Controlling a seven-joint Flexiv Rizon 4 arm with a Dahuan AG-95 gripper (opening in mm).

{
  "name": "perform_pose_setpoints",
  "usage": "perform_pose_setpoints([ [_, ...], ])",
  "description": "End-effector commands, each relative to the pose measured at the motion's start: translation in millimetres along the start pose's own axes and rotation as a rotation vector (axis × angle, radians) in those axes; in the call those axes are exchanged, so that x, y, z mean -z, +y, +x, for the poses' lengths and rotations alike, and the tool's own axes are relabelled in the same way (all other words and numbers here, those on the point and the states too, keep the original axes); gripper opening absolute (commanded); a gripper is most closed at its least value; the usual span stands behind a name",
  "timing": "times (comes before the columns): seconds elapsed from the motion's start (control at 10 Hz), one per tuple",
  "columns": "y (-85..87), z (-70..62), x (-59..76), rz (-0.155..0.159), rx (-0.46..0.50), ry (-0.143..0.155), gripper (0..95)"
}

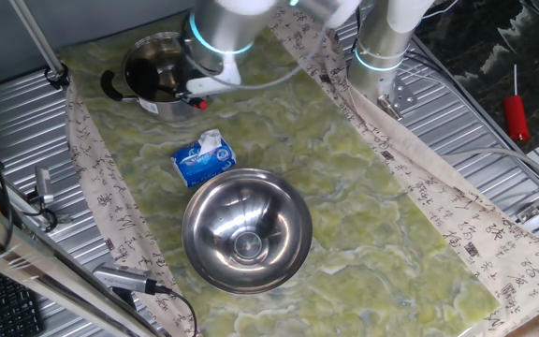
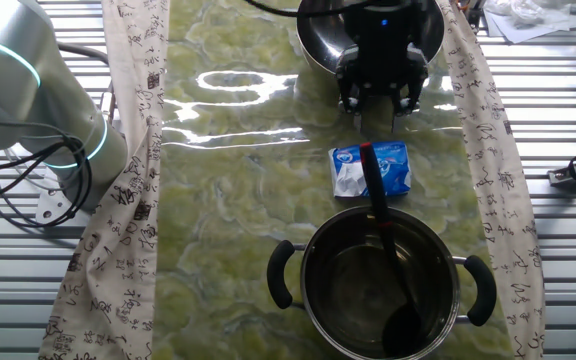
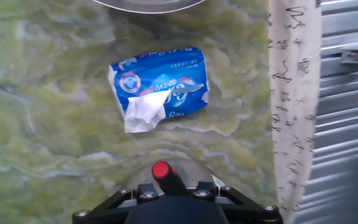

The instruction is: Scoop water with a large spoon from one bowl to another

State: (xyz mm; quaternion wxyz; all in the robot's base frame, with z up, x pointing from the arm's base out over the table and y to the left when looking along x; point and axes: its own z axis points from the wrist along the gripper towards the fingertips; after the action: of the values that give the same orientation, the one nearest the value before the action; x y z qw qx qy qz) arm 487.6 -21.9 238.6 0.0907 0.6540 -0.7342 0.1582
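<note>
The large spoon stands in a steel pot (image 2: 318,262) with two black handles. Its dark handle (image 2: 380,215) leans up and out over the rim to a round red end (image 2: 366,150). The pot's inside has a dull sheen, and I cannot make out the water itself. My gripper (image 2: 378,103) hangs open above the red end and holds nothing. In the hand view the red end (image 3: 160,169) pokes up between the gripper's (image 3: 174,190) spread fingers. The wide steel bowl (image 1: 215,251) sits further along the green mat, and nothing shows in it.
A blue-and-white tissue pack (image 1: 204,159) lies between pot and bowl. Patterned cloth strips (image 1: 419,178) edge the green mat (image 1: 372,225) on a ribbed metal table. The arm's base (image 1: 382,42) stands at the mat's far side. A red-handled tool (image 1: 516,114) lies off to the right.
</note>
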Motion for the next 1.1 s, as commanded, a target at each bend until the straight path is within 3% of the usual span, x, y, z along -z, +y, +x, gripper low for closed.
perform_pose_setpoints([
  [0.1,4.3,-0.2,5.9,0.025,0.018,-0.054,38.0],
  [0.2,5.8,-1.0,8.8,0.044,0.028,-0.041,38.0],
  [0.3,6.4,-1.3,10.0,0.055,0.039,-0.039,57.0],
  [0.4,8.3,-2.2,13.3,0.072,0.043,-0.043,57.0],
  [0.6,10.5,-3.3,17.1,0.058,0.001,-0.063,57.0],
  [0.8,12.1,-4.3,19.8,0.053,-0.066,-0.062,57.0],
  [0.9,12.5,-4.4,20.3,0.056,-0.065,-0.055,57.0],
  [1.1,13.3,-3.5,21.2,0.067,-0.042,-0.071,57.0],
])
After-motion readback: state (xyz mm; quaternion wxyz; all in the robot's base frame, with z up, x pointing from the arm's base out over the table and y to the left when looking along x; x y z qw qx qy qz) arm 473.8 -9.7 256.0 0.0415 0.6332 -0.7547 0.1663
